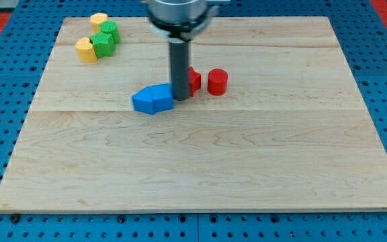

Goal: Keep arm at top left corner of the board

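Observation:
My rod comes down from the view's top centre, and my tip (180, 99) rests on the wooden board (200, 168) near its middle. The tip sits at the right end of a blue cube with a triangular blue block on its left, touching or nearly touching it. A red block (193, 81) is just behind the rod, partly hidden by it. A red cylinder (218, 81) stands a little to its right. The board's top left corner (67, 23) is far from the tip.
Near the top left corner sits a cluster: a yellow block (99, 20), a green block (109, 31), another green block (102, 45) and a yellow block (86, 50). A blue pegboard (5, 101) surrounds the board.

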`<move>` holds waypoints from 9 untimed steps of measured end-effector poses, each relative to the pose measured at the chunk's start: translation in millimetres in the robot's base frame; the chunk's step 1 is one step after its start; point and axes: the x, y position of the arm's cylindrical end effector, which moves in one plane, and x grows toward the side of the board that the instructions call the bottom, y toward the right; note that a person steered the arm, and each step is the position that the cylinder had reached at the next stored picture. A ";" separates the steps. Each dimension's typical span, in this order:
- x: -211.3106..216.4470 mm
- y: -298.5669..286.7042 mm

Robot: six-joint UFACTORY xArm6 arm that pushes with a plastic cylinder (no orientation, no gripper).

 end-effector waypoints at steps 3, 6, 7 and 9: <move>2.8 -58.3; -58.7 -107.4; -84.1 -182.8; -191.6 -245.7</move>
